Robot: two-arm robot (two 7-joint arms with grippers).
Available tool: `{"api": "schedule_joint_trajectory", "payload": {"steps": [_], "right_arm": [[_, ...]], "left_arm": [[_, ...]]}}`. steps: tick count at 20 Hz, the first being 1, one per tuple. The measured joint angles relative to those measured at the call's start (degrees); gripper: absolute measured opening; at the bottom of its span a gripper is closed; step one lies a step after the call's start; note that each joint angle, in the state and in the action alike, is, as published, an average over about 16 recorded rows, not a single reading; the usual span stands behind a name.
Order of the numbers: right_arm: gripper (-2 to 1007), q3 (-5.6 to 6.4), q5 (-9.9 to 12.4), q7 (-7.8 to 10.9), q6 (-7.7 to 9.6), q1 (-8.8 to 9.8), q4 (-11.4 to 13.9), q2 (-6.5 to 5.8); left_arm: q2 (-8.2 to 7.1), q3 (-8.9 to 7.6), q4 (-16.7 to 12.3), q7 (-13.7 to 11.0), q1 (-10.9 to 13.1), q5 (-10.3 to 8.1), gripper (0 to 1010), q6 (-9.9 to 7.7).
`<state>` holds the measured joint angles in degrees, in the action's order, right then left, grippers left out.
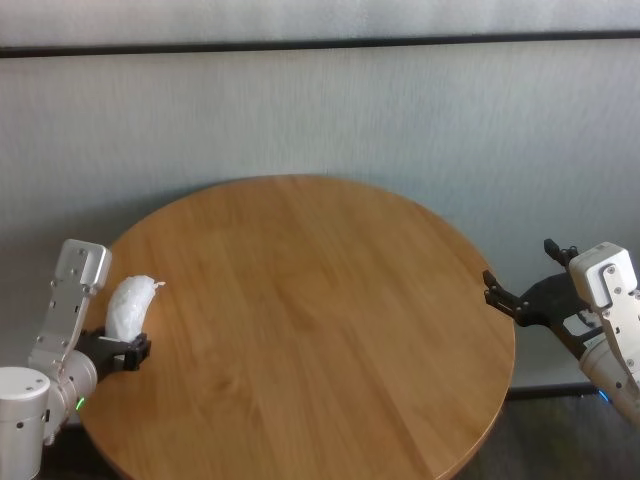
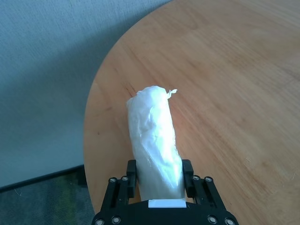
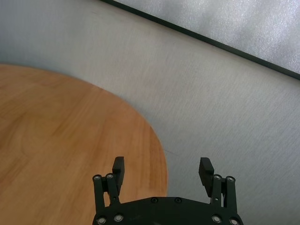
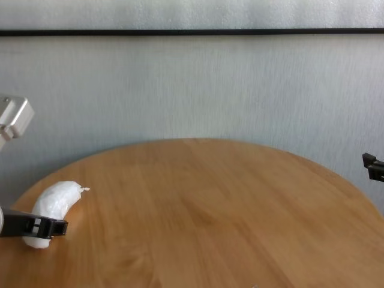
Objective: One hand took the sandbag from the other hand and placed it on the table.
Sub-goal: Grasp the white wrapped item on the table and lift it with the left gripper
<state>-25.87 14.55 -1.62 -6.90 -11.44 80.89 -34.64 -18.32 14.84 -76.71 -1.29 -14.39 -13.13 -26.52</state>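
Note:
The white sandbag (image 1: 131,304) has its lower end between the closing fingers of my left gripper (image 1: 115,350), the green-ring one, at the left edge of the round wooden table (image 1: 320,320). In the left wrist view the pouch (image 2: 152,136) stands between the black fingers (image 2: 131,176), its tied tip pointing away. The chest view shows it (image 4: 55,199) lying on the tabletop. My right gripper (image 1: 520,264), with the blue ring, is open and empty just beyond the table's right edge; its spread fingers (image 3: 118,165) show in the right wrist view.
A grey wall with a dark horizontal strip (image 1: 320,45) stands behind the table. Grey floor (image 2: 42,197) shows beside the table's left edge. Nothing else lies on the tabletop (image 4: 210,210).

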Motion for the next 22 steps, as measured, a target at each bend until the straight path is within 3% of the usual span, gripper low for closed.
{"api": "schedule_joint_trajectory", "payload": {"steps": [8, 22], "right_arm": [[1001, 0.0, 0.0, 0.0, 0.0, 0.0, 0.0, 0.0], [1001, 0.0, 0.0, 0.0, 0.0, 0.0, 0.0, 0.0]], "left_arm": [[-0.02, 0.03, -0.02, 0.02, -0.02, -0.03, 536, 0.03], [-0.03, 0.05, -0.05, 0.01, -0.05, -0.03, 431, 0.08]]}}
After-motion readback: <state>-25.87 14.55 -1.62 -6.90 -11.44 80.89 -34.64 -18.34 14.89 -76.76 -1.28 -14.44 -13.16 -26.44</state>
